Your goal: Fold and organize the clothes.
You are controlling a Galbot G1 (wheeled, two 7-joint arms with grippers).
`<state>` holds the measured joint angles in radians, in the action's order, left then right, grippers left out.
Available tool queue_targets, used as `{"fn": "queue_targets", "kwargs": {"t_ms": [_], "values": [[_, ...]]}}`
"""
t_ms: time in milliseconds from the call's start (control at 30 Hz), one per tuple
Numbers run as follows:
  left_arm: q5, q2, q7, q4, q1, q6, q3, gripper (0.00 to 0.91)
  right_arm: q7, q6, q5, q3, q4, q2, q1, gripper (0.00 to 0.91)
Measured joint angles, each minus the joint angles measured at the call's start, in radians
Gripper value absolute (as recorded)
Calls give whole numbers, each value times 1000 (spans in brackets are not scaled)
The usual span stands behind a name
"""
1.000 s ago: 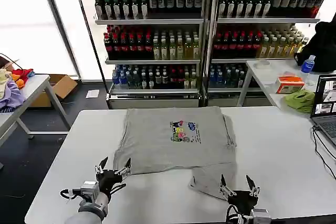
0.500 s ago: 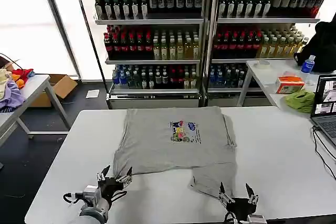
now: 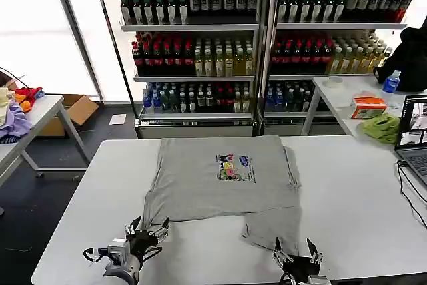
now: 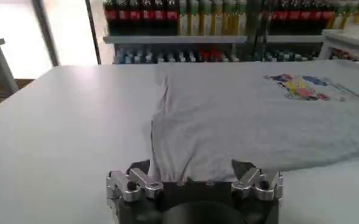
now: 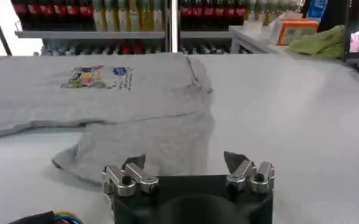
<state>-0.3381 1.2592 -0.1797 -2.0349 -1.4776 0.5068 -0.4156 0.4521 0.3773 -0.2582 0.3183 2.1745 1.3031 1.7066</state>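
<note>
the light grey cotton tee with a small multicoloured chest print (image 3: 223, 178) lay half-folded mid-table (folding looked unfinished), the open left gripper (image 3: 148, 230) and open right gripper (image 3: 297, 255) empty at its near hem.

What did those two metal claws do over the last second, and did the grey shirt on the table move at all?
Both grippers moved down toward the table: the left gripper by the shirt's near left corner, the right gripper by the flap hanging toward it. Both are open and hold nothing. The light grey cotton shirt with the multicoloured chest print lies as before on the white table.
</note>
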Motion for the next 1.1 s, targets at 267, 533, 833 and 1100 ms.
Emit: {"fn": "queue_targets", "kwargs": {"t_ms": [267,533,833,1100], "values": [[-4,-1,1,18,0,-6,-3,665,-4,-7,3,-8,-33,4,-3,474],[2,-4,-1,24,-13,-18,-3,0,-5,-15,3,-22,-51,4,1,0],[3,0,-1,20,-20,-22,5,0,-8,-27,10,-22,-43,-4,13,0],[4,10,3,16,-21,-26,10,0,-20,-44,11,-25,-36,-3,16,0]]}}
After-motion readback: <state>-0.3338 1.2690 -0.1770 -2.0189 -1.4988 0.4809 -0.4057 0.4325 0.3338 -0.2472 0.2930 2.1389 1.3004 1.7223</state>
